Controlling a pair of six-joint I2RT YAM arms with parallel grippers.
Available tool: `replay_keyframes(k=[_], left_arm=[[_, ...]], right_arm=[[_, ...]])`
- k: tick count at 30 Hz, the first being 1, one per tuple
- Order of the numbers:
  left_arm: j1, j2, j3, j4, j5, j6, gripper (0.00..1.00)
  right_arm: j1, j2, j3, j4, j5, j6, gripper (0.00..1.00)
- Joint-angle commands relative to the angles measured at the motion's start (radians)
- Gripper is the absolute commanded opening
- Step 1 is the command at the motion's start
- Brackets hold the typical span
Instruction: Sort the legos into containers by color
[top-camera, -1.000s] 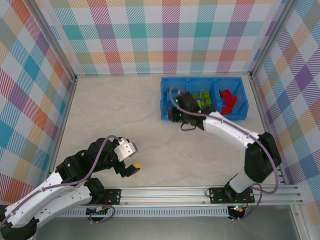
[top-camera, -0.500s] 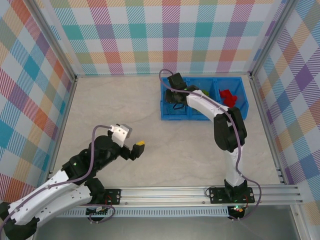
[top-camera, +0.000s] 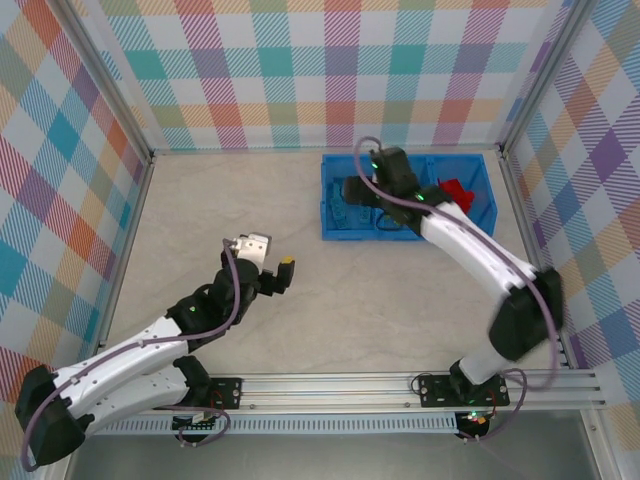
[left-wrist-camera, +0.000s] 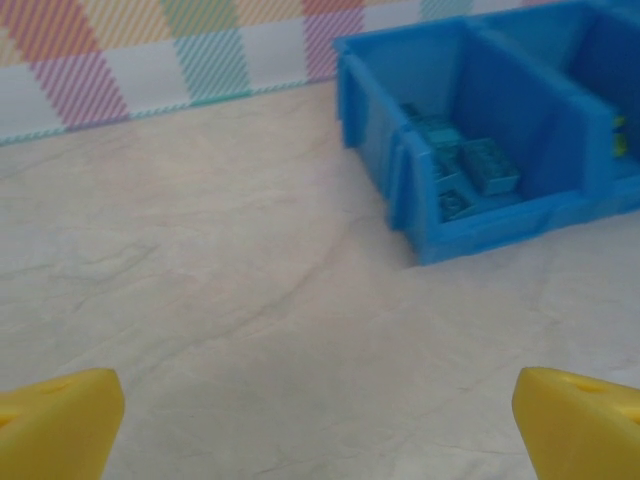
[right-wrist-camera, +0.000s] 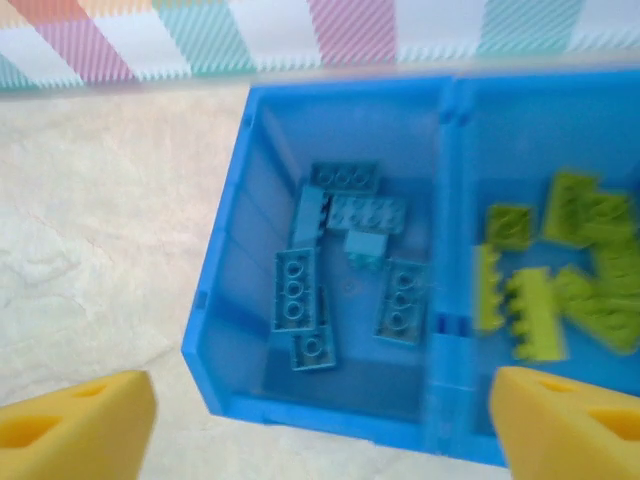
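Legos (right-wrist-camera: 400, 300) in the bin (right-wrist-camera: 222, 310); both grippers spread

Table (top-camera: 230, 200): one, pale stone-look top. The bin stands at its far right.

Arms: two.
- Left gripper (left-wrist-camera: 320, 440): over bare table, left of centre. Fingers wide apart, nothing between them.
- Right gripper (right-wrist-camera: 320, 425): above the bin's left compartment (right-wrist-camera: 340, 120). Fingers also wide apart, holding nothing.

Bin: one, bright blue, three compartments side by side.

Left compartment: light blue bricks (right-wrist-camera: 368, 212), seven counted in the right wrist view. Most are oblong, one small, one tipped on its edge. They lie loose on the floor, several touching. They sit below and just ahead of the right gripper, between the lines of its two fingers.

Middle compartment (right-wrist-camera: 540, 130): lime green bricks (right-wrist-camera: 530, 310), at least six. The frame edge cuts the pile and it is blurred, so exact count cannot be told. They lie ahead and to the right of the right gripper.

Right compartment (top-camera: 487, 215): red bricks (top-camera: 455, 192), one cluster, partly behind the right arm; count not readable.

From the left gripper, the bin is ahead and to the right, well apart.
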Motion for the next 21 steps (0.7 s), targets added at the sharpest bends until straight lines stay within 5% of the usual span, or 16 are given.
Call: replay_keyframes(k=[1,6,10,15,21], left_arm=[[0.075,0.022,-0.058,0.160,-0.136,0.053,1.00],[0.238,0.059,-0.125,0.277,-0.118,0.102,1.00],[0.367,0.113,-0.169,0.362,-0.082,0.145,1.00],[0.537,0.248,-0.208,0.498,0.047,0.088,1.00],[0.621,0.444,-0.174,0.647,0.179,0.101,1.00]], right_arm=[[-0.010,-0.210,-0.261,0.158,0.200,-0.106,1.00],[-0.101,-0.494,-0.708,0.444,0.239,-0.236,1.00],[-0.218,-0.559,-0.981,0.741,0.257,-0.308,1.00],[-0.419,-0.372,-1.029,0.860,0.120,-0.205,1.00],[-0.456,-0.175,-1.017,1.177,-0.019,-0.294,1.00]])
